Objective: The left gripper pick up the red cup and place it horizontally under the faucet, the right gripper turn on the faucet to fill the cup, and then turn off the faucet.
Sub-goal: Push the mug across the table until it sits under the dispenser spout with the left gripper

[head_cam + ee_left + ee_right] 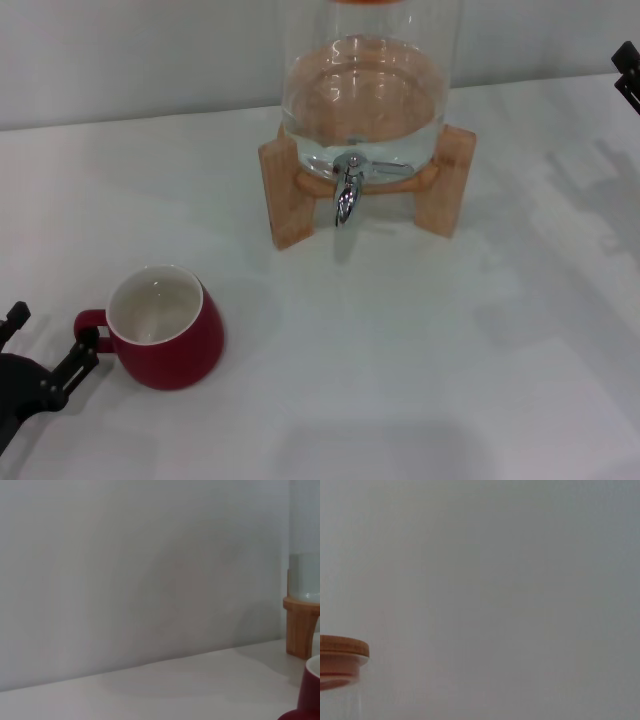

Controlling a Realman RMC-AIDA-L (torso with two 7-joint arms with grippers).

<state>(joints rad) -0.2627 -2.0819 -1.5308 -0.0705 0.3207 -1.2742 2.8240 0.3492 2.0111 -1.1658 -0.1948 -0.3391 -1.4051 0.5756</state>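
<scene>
The red cup (165,330) stands upright on the white table at the front left, its white inside showing and its loop handle pointing left. My left gripper (48,342) is at the bottom left corner, open, with one black fingertip (84,354) right beside the handle and nothing held. In the left wrist view only an edge of the red cup (311,692) shows. The chrome faucet (347,192) points down at the front of the glass dispenser (365,90), well behind the cup. Only a black tip of my right gripper (628,68) shows at the far right edge.
The dispenser holds water and rests on a wooden stand (290,190), also seen as the wooden stand (301,625) in the left wrist view. Its wooden lid (340,652) shows in the right wrist view. A plain wall runs behind the table.
</scene>
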